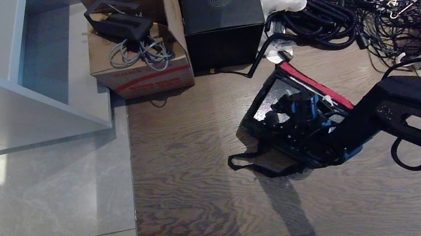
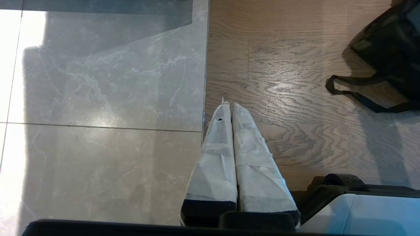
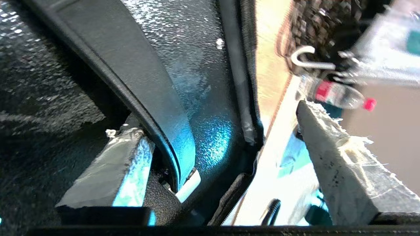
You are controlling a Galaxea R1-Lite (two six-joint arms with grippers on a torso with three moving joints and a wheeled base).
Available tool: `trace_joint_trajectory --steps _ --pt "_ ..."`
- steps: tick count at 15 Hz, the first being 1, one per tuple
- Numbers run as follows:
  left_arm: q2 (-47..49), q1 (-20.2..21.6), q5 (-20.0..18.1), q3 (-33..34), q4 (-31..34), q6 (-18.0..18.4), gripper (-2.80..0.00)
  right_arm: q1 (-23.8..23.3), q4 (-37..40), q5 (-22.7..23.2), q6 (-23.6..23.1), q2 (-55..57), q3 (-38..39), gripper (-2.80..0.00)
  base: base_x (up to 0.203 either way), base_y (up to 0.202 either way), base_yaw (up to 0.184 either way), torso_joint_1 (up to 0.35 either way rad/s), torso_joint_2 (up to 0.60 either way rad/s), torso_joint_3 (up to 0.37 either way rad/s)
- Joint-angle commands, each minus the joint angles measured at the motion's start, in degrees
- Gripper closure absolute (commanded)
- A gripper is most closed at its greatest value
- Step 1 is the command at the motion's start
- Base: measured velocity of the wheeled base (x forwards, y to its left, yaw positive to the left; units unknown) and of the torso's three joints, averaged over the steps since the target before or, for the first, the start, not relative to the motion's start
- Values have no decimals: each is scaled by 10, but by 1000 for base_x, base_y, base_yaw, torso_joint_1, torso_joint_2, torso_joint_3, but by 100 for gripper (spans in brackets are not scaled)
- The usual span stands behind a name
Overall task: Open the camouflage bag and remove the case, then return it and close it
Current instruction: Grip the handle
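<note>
We see our right end effector (image 3: 210, 157) spread wide and released over the case (image 3: 183, 49), whose strap handle (image 3: 144, 82) lies between its fingers, inside the open camouflage bag (image 1: 262, 96) on the floor, presumably just returned.

Bag (image 1: 262, 96) on floor (image 1: 183, 161), case (image 3: 183, 49) inside. Far side: cardboard box (image 1: 142, 69) left, bigger box (image 1: 223, 26) beside it, cables (image 1: 347, 14) right.
</note>
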State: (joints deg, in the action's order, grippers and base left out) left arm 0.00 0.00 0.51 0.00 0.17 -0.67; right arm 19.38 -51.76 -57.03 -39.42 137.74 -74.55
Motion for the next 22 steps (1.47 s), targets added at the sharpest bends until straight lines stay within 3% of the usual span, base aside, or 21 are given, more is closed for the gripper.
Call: trace_joint_trajectory --steps 1,3,4,16,17,22 --pt "-1 0 0 0 0 0 0 -8 -2 -5 -2 13 -11 -280 0 0 0 0 0 0" --pt "-1 0 0 0 0 0 0 -8 -1 -4 -1 27 -16 -280 0 0 0 0 0 0" --pt "0 0 0 0 0 0 0 -8 0 -3 -1 39 -13 0 0 0 0 0 0 0" --pt "0 0 0 0 0 0 0 36 -5 -5 29 124 -39 0 0 0 0 0 0 0" --pt "-1 0 0 0 0 0 0 36 0 -5 26 118 -33 -280 0 0 0 0 0 0" --pt "-1 0 0 0 0 0 0 55 3 -5 30 103 9 -280 0 0 0 0 0 0"
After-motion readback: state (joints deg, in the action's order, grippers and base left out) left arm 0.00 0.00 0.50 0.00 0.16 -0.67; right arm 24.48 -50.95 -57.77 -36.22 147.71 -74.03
